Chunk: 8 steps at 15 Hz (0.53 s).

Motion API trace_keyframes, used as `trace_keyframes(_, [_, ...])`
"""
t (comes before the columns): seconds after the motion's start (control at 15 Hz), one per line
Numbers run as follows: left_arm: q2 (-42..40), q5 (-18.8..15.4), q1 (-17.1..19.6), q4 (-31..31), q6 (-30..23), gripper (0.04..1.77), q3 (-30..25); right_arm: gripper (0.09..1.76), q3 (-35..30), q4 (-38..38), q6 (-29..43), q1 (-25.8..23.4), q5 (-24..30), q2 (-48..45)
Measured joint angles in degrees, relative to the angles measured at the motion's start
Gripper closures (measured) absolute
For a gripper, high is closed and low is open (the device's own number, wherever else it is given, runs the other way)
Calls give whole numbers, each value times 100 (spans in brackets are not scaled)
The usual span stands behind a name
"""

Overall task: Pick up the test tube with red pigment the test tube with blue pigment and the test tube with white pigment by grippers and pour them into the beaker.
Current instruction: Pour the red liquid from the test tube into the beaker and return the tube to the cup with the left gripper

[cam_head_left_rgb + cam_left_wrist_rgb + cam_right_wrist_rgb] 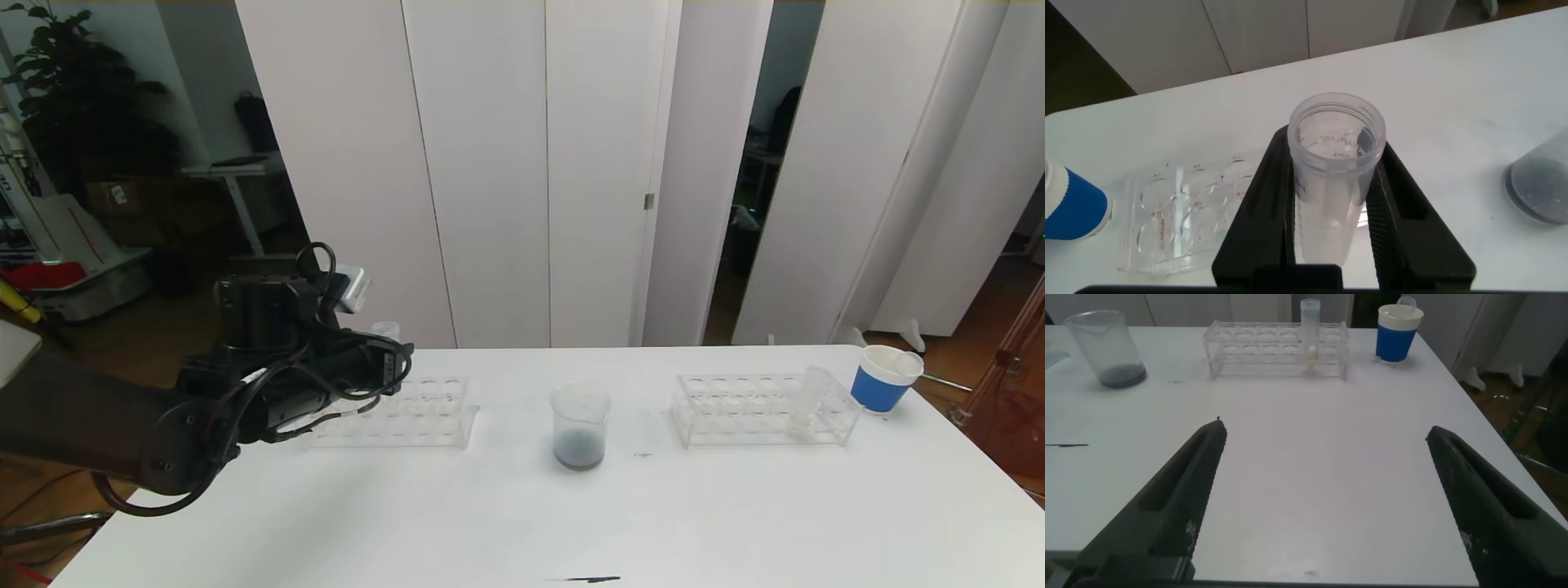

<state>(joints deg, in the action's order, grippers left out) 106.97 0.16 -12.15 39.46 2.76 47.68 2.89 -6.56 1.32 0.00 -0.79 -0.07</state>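
My left gripper (pixel 390 359) is shut on a clear test tube (pixel 1333 167) that looks empty, holding it upright above the left rack (pixel 408 412). No tube with blue or red liquid is in view. The beaker (pixel 580 426) stands mid-table with dark liquid at its bottom; it also shows in the left wrist view (pixel 1539 184) and the right wrist view (pixel 1106 349). The test tube with white pigment (pixel 808 396) stands in the right rack (pixel 763 408), cream liquid at its bottom (pixel 1311 351). My right gripper (pixel 1324 429) is open and empty over the table's near right part, outside the head view.
A blue paper cup (pixel 884 377) stands beyond the right rack near the table's right edge. Another blue cup (pixel 1069 208) stands beside the left rack (pixel 1180 216). A thin dark mark (pixel 592 580) lies well in from the table's front edge.
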Motion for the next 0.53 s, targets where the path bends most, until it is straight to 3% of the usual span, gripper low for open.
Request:
trace_keyframes(0.27, [-37,-16,673,50,-9,123,105,10,0,2,-2,0,0,0])
trace_keyframes(0.53, [140,-82,1598,100,-6,123,942,10,0,0,0,0,0,0])
